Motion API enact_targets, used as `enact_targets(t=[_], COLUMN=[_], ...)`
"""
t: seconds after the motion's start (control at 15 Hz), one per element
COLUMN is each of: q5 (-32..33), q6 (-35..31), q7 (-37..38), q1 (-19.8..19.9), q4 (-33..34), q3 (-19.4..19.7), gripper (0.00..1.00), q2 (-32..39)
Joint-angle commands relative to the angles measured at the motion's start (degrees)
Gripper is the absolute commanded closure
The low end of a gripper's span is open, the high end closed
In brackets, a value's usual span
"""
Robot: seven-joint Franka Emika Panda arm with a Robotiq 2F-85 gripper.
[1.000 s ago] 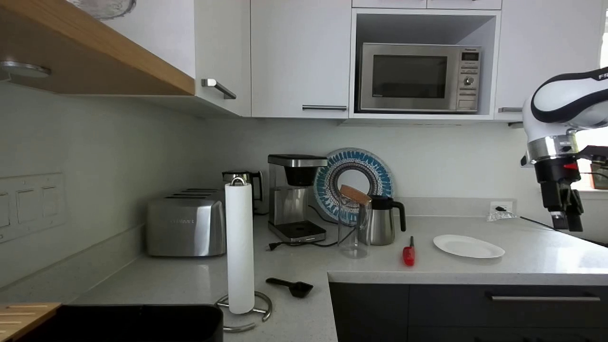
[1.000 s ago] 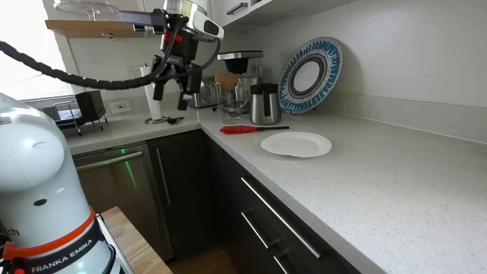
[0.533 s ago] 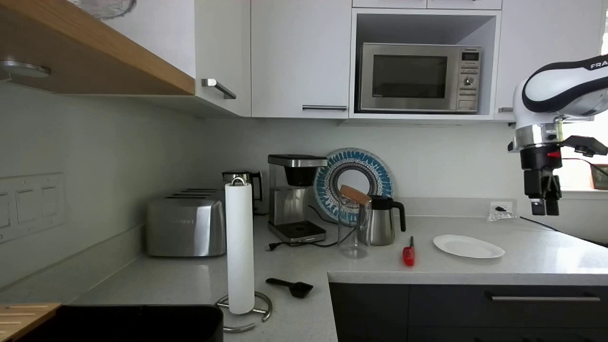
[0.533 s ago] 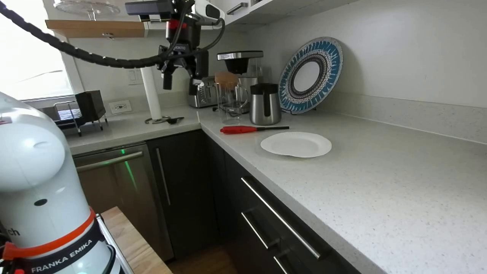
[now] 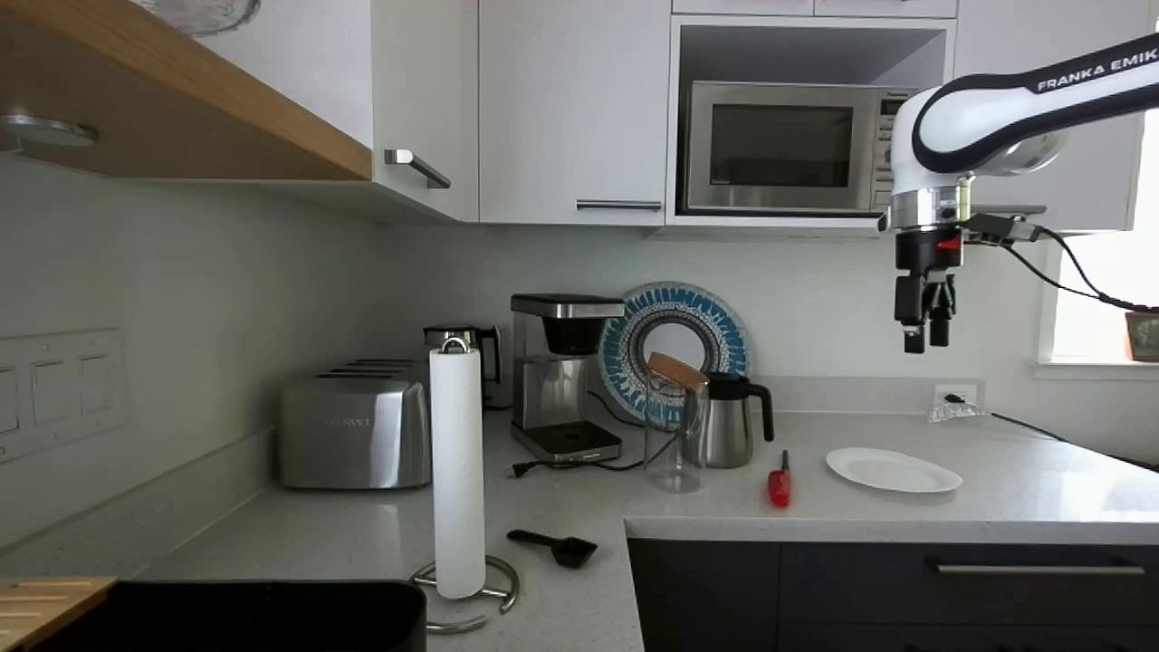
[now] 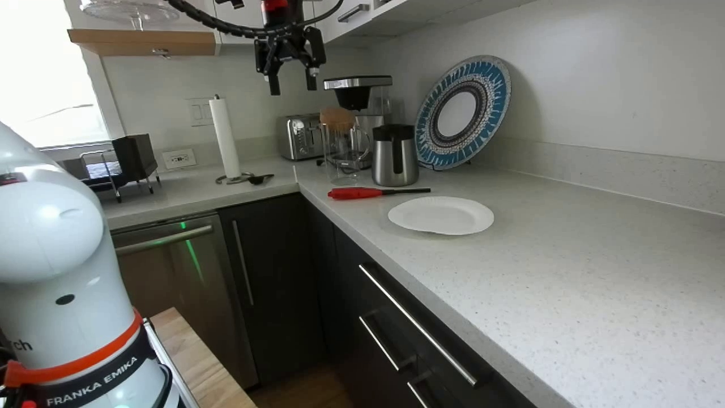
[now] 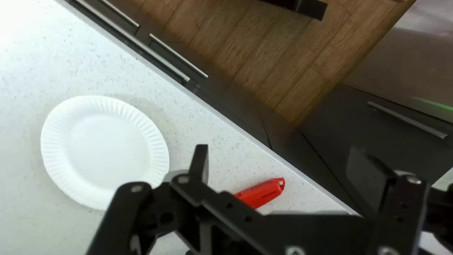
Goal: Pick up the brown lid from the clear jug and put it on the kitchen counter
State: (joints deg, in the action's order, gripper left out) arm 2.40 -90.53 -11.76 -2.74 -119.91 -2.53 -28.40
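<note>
In an exterior view: brown lid [image 5: 676, 371], aslant and sloping down rightward, atop upright clear jug [image 5: 675, 448] on the surface [image 5: 317, 543]; lid round, hence no long axis. Presumably cork: light, firm, hardly slippery; best pinched across opposite rim edges, the jug likely brittle glass; claw [image 5: 926, 341] well apart. In an exterior view: claw spread, nothing held; lid likewise atop jug. Wrist view: claw parted; lid not shown.

End effector [image 6: 293, 87] higher, seemingly straighter.
</note>
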Motion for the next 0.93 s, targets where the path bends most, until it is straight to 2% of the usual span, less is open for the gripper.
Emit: enact_targets(t=[0.0,0.27,0.53,0.6,0.87], q5=[3.72,13.71,26.74,21.86,22.61], q6=[-0.42,-8.16,-9.96,-9.74,-9.77], q7=[5.56,14.03,23.43,19.63,20.3], q1=[-2.18,-3.32,-2.92,-4.53,-4.92], q4=[4.94,5.23,7.43,5.41,5.73], q3=[-5.39,-12.8,-19.43,-16.03,-16.03], gripper=[0.0,0.0,0.0,0.0,0.0], q2=[3.83,5.21,9.06,6.35,6.93])
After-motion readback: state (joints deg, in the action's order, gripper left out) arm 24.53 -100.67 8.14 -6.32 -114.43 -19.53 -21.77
